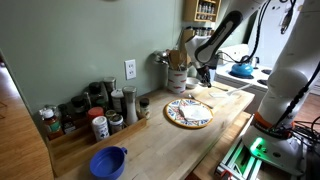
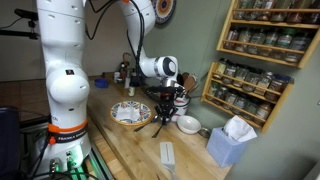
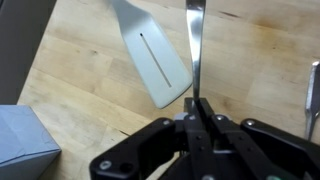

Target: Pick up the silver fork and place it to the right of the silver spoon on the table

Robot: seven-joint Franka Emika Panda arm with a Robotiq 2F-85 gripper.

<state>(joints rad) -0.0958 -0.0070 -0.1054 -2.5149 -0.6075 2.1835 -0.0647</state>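
Here, wrist view: grey box (image 3: pixel 20 140) at lower left on the table (image 3: pixel 80 85), then a white slotted spatula (image 3: pixel 150 50) lying flat. Just right of it the silver fork (image 3: pixel 194 45) — its handle pinched between the closed-in fingers of the gripper (image 3: pixel 197 108) — lifted off the table.

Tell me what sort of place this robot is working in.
Most likely a home kitchen: a light-tan wooden butcher-block countertop, a wall-mounted wooden spice rack packed with jars, a cluster of spice jars and grinders against the green wall, and a round patterned plate.
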